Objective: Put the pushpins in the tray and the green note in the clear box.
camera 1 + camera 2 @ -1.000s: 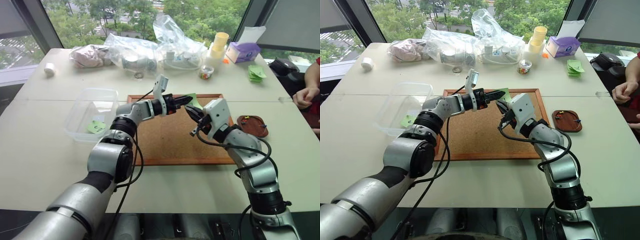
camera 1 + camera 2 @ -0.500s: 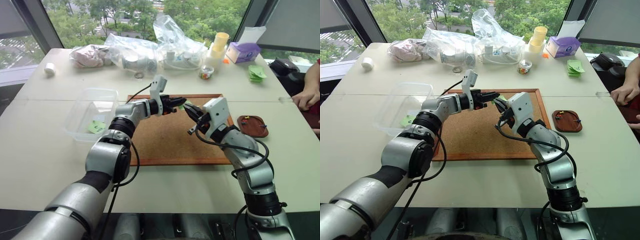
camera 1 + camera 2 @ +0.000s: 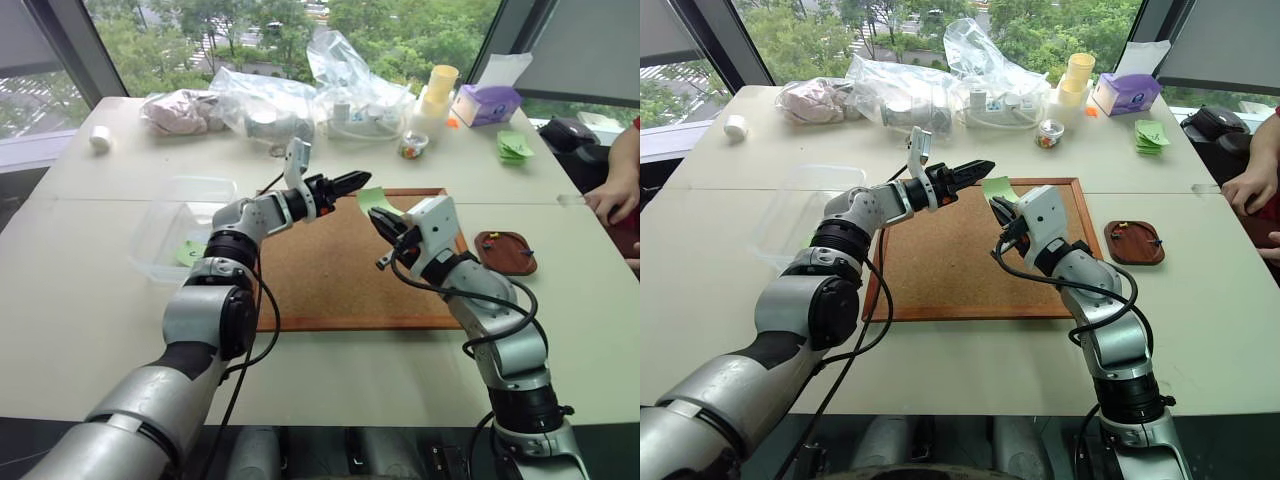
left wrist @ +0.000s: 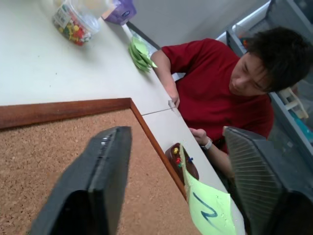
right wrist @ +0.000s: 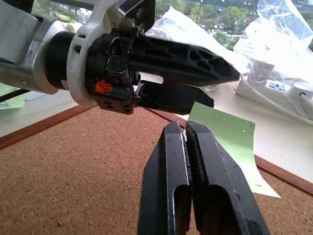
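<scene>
Since a second ago our left gripper [image 3: 350, 182] has let go of the note [image 3: 372, 199] and drawn back left, its fingers now spread apart, just beside the paper but off it. Our right gripper [image 3: 378, 220] is pressed together on the note's lower edge and holds it upright above the far part of the corkboard [image 3: 330, 280], so the hand-over is not yet done. We judge the note was pulled off the board with both hands. It must now go to the box [image 3: 170, 225], well to the left, where a smaller green note [image 3: 190, 254] lies. Pushpins [image 4: 178, 159] sit in the tray [image 3: 505, 252], right of the board.
</scene>
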